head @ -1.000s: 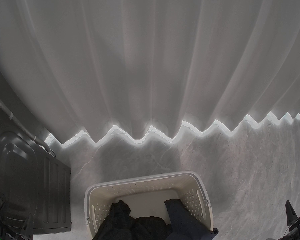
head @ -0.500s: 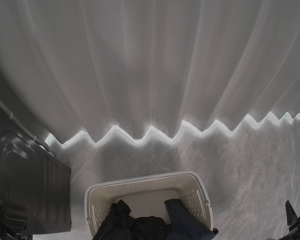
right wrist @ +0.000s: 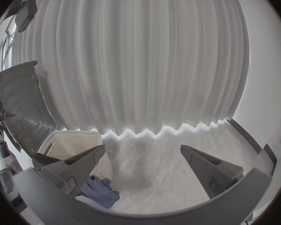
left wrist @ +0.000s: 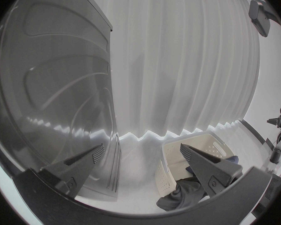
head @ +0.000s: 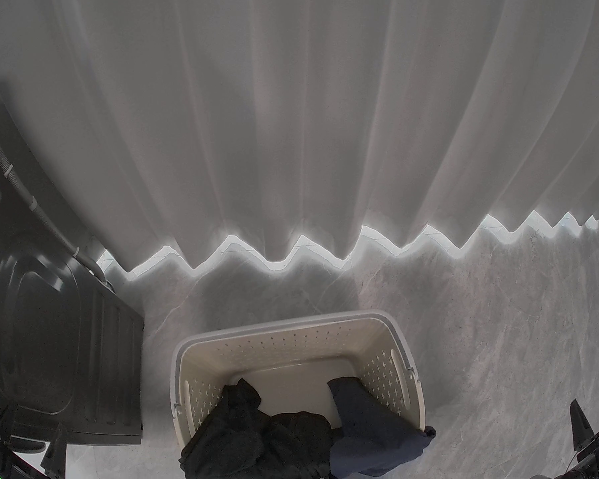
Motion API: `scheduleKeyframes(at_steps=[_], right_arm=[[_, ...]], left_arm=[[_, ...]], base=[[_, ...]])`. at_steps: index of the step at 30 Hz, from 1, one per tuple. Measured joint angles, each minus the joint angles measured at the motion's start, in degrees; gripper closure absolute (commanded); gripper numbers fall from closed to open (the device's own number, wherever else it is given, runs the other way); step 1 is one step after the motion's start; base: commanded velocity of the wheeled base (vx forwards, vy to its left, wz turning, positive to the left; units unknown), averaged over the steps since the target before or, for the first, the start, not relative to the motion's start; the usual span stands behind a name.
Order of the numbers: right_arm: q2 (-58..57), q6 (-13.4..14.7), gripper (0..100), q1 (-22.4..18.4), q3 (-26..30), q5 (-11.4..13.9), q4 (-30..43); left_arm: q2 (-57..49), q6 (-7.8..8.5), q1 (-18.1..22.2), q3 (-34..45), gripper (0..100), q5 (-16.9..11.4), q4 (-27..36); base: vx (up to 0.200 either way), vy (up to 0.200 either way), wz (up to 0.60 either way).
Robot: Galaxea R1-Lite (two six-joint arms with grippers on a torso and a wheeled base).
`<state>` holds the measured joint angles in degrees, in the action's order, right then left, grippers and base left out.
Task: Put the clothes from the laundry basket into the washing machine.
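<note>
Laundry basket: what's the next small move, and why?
Probably keep backing away from the laundry basket, both tools held still: the blue garment drapes over the laundry basket rim on the right side, and the right tool is open, empty and apart from it.

In the laundry basket (head: 281, 328) lie clothes (head: 266, 442); washing machine (head: 46, 340) at its left, curtain (head: 299, 114) behind.

Slight head-view shift; more clothes (head: 266, 440) visible.
</note>
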<state>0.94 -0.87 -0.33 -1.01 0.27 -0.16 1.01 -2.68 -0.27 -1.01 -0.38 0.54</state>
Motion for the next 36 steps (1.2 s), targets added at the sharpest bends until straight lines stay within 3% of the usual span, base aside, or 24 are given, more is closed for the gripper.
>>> scheduleKeyframes(at_steps=[36], right_arm=[[0.0, 0.1, 0, 0.0, 0.0, -0.5, 0.0]], left_arm=[[0.0, 0.01, 0.0, 0.0, 0, 0.0, 0.0]], base=[[-0.2, 0.0, 0.0]])
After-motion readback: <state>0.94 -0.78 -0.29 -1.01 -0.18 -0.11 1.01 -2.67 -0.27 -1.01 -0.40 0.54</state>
